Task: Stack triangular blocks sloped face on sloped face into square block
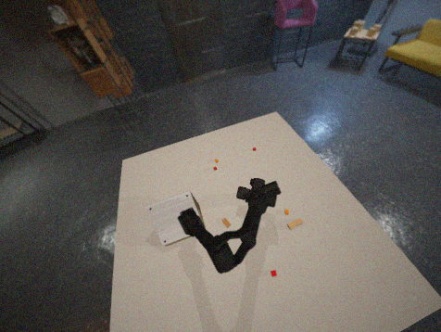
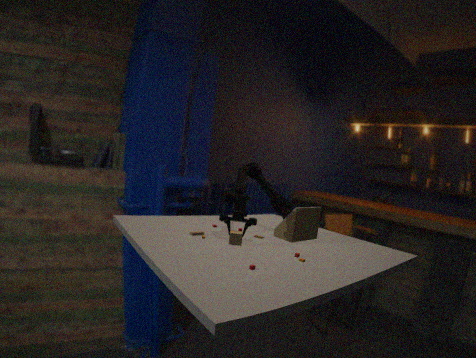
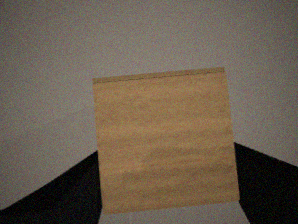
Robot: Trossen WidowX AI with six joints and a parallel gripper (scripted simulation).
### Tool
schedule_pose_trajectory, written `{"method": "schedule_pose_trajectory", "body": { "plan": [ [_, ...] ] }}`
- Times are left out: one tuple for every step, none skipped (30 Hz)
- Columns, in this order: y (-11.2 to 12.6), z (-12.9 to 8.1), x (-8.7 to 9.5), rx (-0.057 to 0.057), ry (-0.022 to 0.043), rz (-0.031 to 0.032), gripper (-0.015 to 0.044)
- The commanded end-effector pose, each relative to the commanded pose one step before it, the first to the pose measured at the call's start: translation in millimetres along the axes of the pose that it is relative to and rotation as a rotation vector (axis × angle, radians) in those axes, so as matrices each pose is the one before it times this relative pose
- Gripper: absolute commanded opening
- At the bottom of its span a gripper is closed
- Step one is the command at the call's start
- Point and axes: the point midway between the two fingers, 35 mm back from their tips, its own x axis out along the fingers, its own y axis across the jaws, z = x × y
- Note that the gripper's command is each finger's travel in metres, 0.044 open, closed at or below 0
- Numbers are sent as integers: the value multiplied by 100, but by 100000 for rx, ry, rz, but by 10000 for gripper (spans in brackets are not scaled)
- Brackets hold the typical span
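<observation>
End effector point(image 2: 237, 226) clamped on a wooden block point(image 3: 165, 142) over the bench point(image 2: 280, 280); next, seating it squarely on its partner.

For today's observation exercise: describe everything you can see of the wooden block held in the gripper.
The wooden block shows a broad, flat, tan face with faint grain and a narrow darker strip along its far edge. In the wrist view it fills the space between the dark fingers of the gripper, which is shut on it. From the exterior view it hangs below the gripper, low over the white table; whether it touches the table cannot be told.
</observation>
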Motion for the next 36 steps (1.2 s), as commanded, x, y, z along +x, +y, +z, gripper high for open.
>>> {"method": "schedule_pose_trajectory", "body": {
  "plan": [
    [60, 100, 70, -519, -529, 199, 0],
    [1, 0, 16, 1, -1, -1, 0],
    [1, 0, 16, 1, -1, -1, 0],
    [-58, -101, -58, 509, 529, -201, 0],
    [0, 0, 0, 0, 0, 0, 0],
    [0, 0, 0, 0, 0, 0, 0],
    [0, 0, 0, 0, 0, 0, 0],
    [5, 7, 1, -41, -38, 14, 0],
    [9, 11, 2, -65, -61, 23, 0],
    [13, 17, 3, -97, -91, 34, 0],
    [18, 24, 4, -137, -129, 48, 0],
    [17, 22, 4, -126, -118, 44, 0],
    [-58, -88, -4, 462, 463, -135, 26],
    [0, 0, 0, 0, 0, 0, 53],
    [0, 0, 0, 0, 0, 0, 79],
    [0, 0, 0, 0, 0, 0, 105],
    [0, 0, 0, 0, 0, 0, 131],
    [0, 0, 0, 0, 0, 0, 157],
    [0, 0, 0, 0, 0, 0, 184],
    [0, 0, 0, 0, 0, 0, 210],
    [0, 0, 0, 0, 0, 0, 236],
    [0, 0, 0, 0, 0, 0, 263],
    [0, 0, 0, 0, 0, 0, 289],
    [0, 0, 0, 0, 0, 0, 315],
    [0, 0, 0, 0, 0, 0, 341],
    [0, 0, 0, 0, 0, 0, 368],
    [0, 0, 0, 0, 0, 0, 394],
    [0, 0, 0, 0, 0, 0, 420],
    [0, 0, 0, 0, 0, 0, 440],
    [0, 0, 0, 0, 0, 0, 440],
    [0, 0, 0, 0, 0, 0, 440],
    [0, 0, 0, 0, 0, 0, 440],
    [0, 0, 0, 0, 0, 0, 440],
    [0, 0, 0, 0, 0, 0, 440],
    [0, 0, 0, 0, 0, 0, 440],
    [-32, 49, -286, 8, -20, 28, 440]
  ]
}}
